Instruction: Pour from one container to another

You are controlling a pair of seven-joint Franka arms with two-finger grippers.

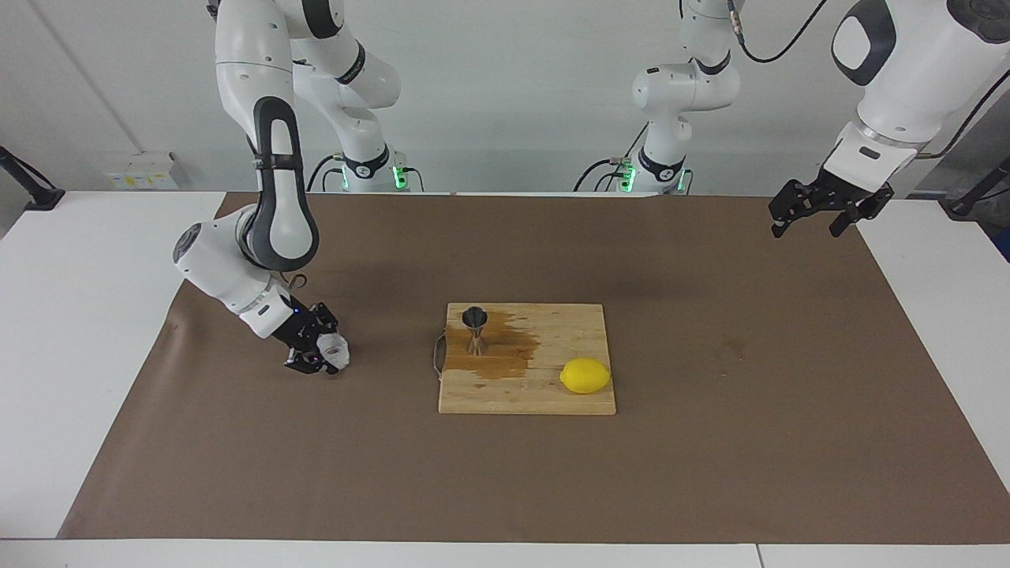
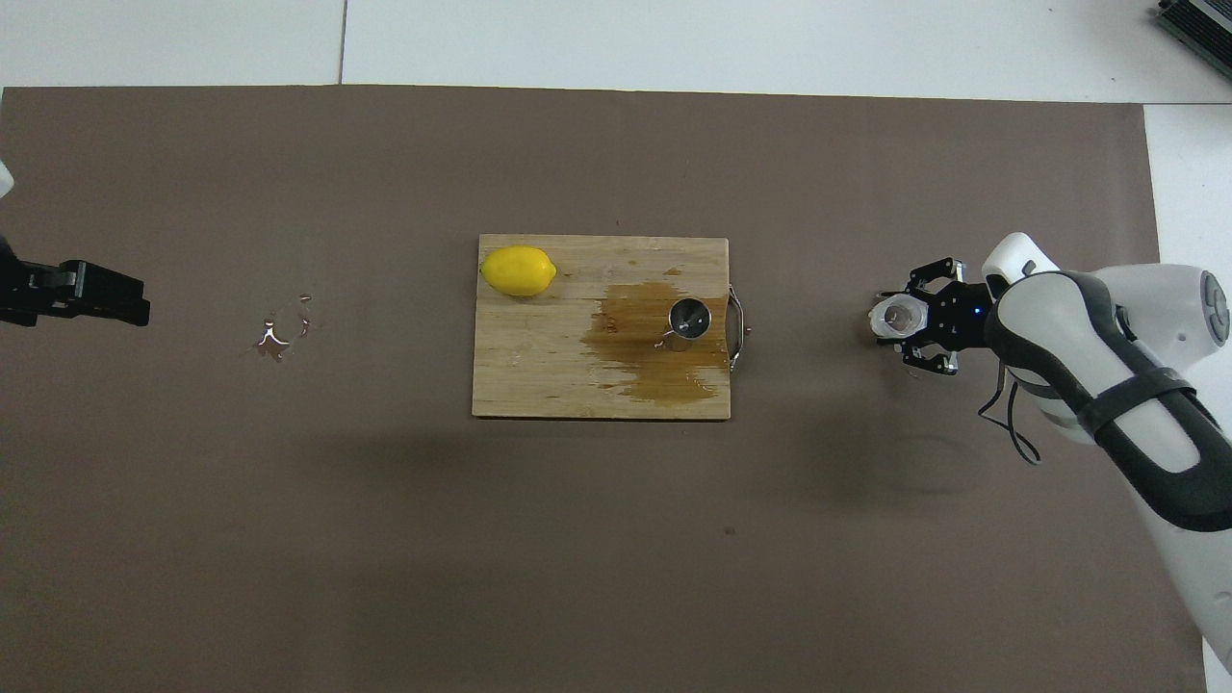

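On the mat, the board shows a wet stain around the upright jigger. The left gripper waits, spread wide, over its own end. The right gripper sits low at its end, well apart from the board, with the cup at its fingertips; pinching or merely bracketing it, I cannot tell. See the cup stand flat before you spread fully, then draw back straight, clear of its crinkled wall.
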